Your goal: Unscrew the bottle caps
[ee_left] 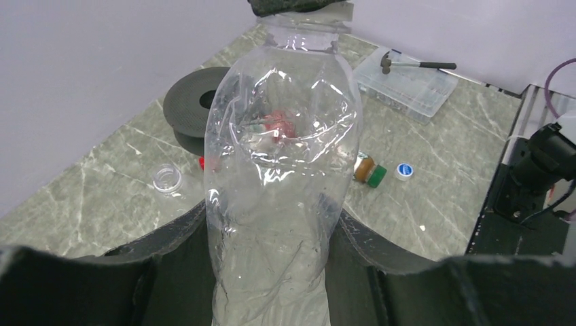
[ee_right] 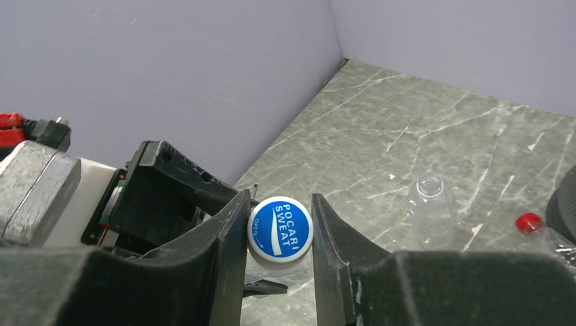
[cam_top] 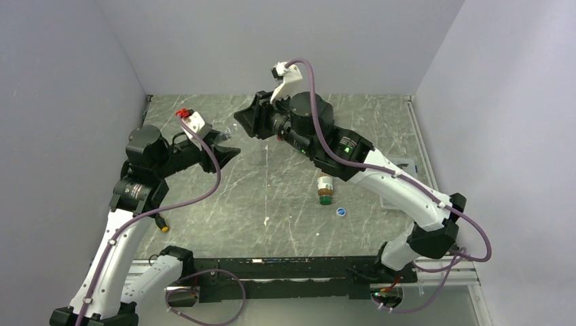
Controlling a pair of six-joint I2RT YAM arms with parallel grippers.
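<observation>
On my feed, three plain lilac-grey walls box the workspace in: a back wall (cam_top: 285,41), a left wall (cam_top: 61,81) and a right wall (cam_top: 509,88). Between them lies a grey-green marbled tabletop with white veins (cam_top: 231,204). A pale metal strip (cam_top: 418,132) runs along its right edge. The light is soft and even.

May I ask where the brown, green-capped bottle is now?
In the top view the brown bottle lies on its side right of the middle of the table, beside the right arm, with a loose blue cap next to it.
</observation>
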